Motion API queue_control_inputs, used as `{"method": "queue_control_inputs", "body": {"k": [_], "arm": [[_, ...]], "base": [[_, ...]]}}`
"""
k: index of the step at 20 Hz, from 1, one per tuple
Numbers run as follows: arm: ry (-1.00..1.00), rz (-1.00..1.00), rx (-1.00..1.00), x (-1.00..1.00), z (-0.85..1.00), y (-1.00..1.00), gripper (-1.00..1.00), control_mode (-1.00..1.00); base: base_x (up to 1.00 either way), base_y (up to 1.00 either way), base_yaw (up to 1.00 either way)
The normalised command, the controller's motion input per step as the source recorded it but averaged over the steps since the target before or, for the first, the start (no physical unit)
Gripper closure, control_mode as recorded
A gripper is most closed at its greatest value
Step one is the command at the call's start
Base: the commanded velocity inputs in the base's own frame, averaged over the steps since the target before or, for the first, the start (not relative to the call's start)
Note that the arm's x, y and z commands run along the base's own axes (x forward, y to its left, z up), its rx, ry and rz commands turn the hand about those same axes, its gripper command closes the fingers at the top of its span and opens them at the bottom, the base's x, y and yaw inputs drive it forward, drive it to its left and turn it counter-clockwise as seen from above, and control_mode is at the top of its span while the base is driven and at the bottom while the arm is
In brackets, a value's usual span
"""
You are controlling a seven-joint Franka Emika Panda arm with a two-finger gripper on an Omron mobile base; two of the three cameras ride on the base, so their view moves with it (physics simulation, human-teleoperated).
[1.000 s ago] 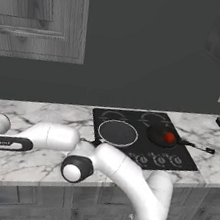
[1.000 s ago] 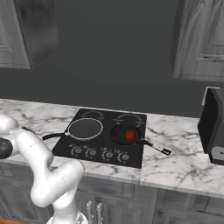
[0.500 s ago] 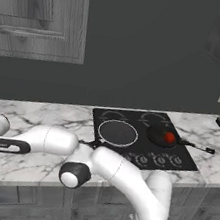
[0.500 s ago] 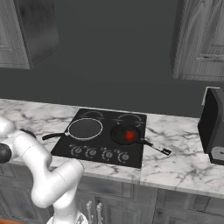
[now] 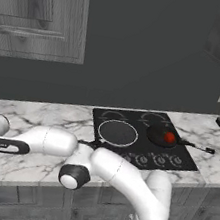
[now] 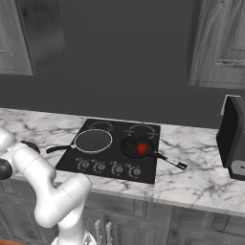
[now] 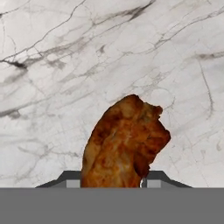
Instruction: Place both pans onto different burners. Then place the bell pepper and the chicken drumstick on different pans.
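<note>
the two-finger dark gripper [image 7: 113,180] pinches the lumpy orange-brown chicken drumstick [image 7: 124,142] over the white marble counter [image 7: 65,65]. further off at two o'clock, a dark pale-rimmed frying pan [image 5: 118,133] sits on the black glass cooktop [image 5: 143,136], beside another dark pan [image 5: 161,136] holding the glossy red bell pepper [image 5: 169,137].

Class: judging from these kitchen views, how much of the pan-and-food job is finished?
Done: both pans sit on separate burners, with the bell pepper in the right one. In hand: the gripper straddles the chicken drumstick above the marble counter. Left: setting it in the empty pan.
</note>
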Motion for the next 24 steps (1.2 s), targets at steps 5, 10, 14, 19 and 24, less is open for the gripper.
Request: {"method": "queue_control_inputs", "body": {"k": [5,10,14,19,24], "arm": [[0.06,0.0,0.09,0.0,0.28,-0.31,1.0,-1.0],[0.0,0.0,0.01,0.0,0.11,-0.6,1.0,-1.0],[0.0,0.0,0.0,-0.02,0.0,-0.67,1.0,-1.0],[0.0,0.0,0.0,-0.09,0.0,-0.73,1.0,-1.0],[0.0,0.0,0.03,-0.15,0.0,-0.79,1.0,-1.0]], "base": [[0.0,0.0,0.0],[0.0,0.0,0.0],[0.0,0.0,0.0],[0.0,0.0,0.0],[0.0,0.0,0.0]]}}
